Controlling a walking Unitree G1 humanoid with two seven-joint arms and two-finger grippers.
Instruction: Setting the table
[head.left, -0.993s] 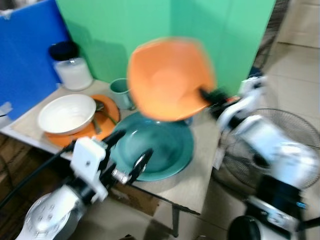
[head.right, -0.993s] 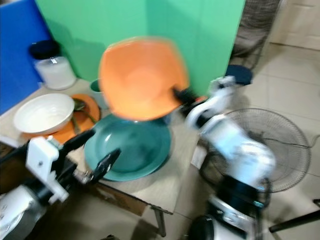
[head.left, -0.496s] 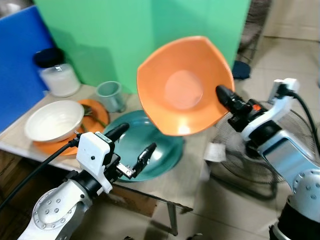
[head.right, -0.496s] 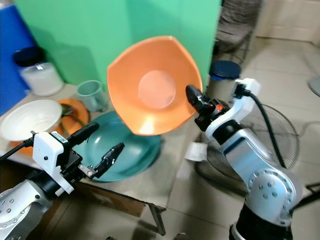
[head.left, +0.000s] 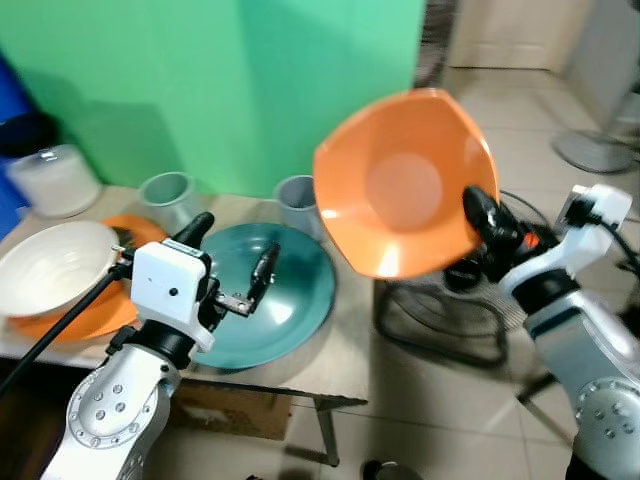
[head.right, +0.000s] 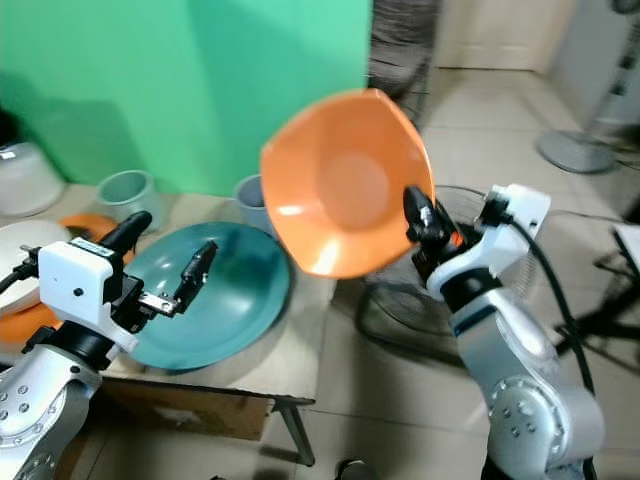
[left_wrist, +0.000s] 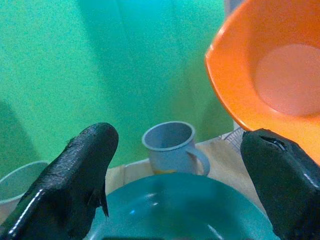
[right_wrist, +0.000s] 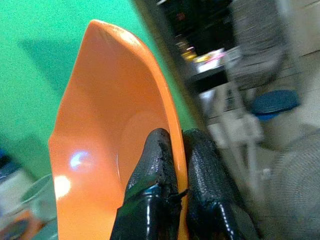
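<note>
Right gripper (right_wrist: 172, 145) fingers pinch the orange bowl (head.left: 405, 185) rim; left gripper (head.left: 232, 262) fingers spread over teal plate (head.left: 290, 300).

Green backdrop (head.left: 250, 80), tiled floor (head.left: 520, 150), floor fan (head.left: 440, 310), wooden table (head.left: 340, 340)

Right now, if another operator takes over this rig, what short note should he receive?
Right gripper: shut on the rim of the orange bowl, held tilted in the air, past the table's edge and above the floor fan.
Left gripper: open, holding nothing, over the teal plate.
On the table: teal plate, white bowl on an orange plate, two grey-green cups.
Done: orange bowl picked up.
Left: set it down at its place; which place I cannot tell.
</note>
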